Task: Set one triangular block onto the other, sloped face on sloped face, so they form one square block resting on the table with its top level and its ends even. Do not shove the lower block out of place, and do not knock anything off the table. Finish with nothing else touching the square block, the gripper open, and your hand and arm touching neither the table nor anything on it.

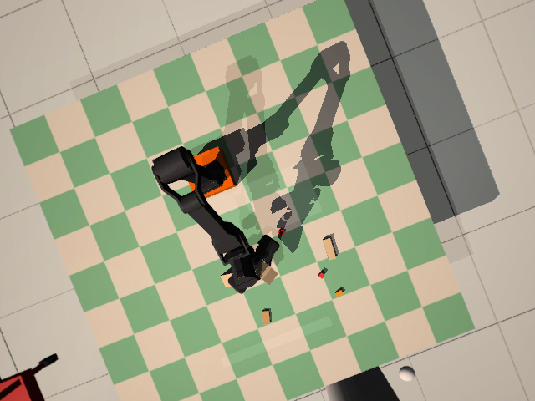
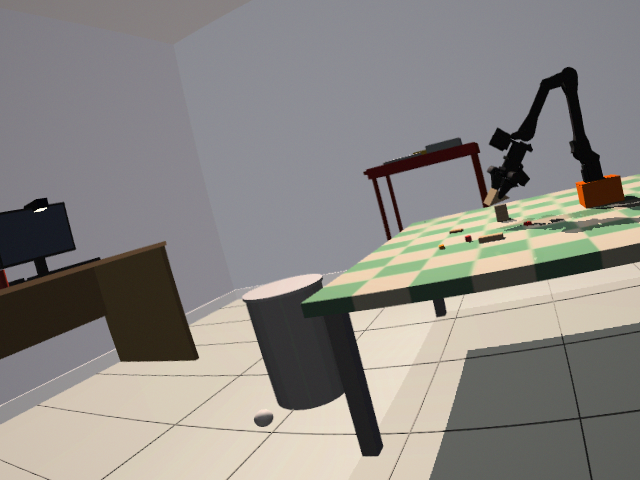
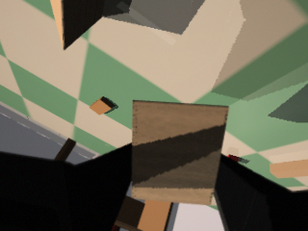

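Observation:
My gripper [image 1: 256, 272] [image 2: 498, 189] [image 3: 172, 152] is shut on a wooden triangular block [image 1: 270, 274] [image 2: 490, 196] [image 3: 179, 144] and holds it in the air, tilted. In the wrist view the block fills the middle between the dark fingers. The other wooden triangular block [image 1: 225, 280] [image 2: 500, 212] [image 3: 155, 217] rests on the checkered table [image 1: 129, 241] [image 2: 516, 268] just below the gripper. The gripper hides most of it from above. The held block is above it and does not touch it.
A long wooden block [image 1: 330, 247] [image 2: 491, 238] [image 3: 289, 168] and a short one [image 1: 266, 316] [image 2: 455, 230] [image 3: 101, 106] lie nearby. Small red pieces [image 1: 322, 272] [image 1: 281, 233] and an orange piece [image 1: 339, 291] lie to the right. The orange arm base [image 1: 213, 170] [image 2: 599, 191] stands behind.

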`<act>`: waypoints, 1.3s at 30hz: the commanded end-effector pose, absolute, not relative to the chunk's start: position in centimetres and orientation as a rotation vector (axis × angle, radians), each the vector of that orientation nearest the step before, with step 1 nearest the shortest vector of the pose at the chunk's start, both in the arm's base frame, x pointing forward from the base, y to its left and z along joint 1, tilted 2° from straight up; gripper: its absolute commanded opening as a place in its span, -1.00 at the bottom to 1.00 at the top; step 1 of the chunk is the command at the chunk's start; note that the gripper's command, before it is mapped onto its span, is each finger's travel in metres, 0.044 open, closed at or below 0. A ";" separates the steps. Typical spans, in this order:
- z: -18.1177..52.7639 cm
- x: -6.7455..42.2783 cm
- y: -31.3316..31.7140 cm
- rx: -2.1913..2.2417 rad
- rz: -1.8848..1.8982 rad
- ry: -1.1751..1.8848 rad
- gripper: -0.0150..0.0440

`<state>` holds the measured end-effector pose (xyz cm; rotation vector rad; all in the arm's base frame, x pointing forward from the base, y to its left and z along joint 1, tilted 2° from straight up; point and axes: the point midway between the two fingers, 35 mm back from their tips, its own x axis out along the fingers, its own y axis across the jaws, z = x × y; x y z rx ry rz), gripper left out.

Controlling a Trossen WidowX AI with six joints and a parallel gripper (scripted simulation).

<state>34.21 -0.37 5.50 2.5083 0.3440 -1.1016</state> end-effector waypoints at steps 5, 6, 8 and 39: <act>5.8 35.0 -0.4 2.230 -1.019 0.479 -0.49; 5.5 35.0 -0.1 2.202 -1.010 0.508 -0.49; 5.2 34.9 0.3 2.146 -0.992 0.558 -0.49; 5.2 35.9 0.4 1.181 -0.629 0.962 -0.49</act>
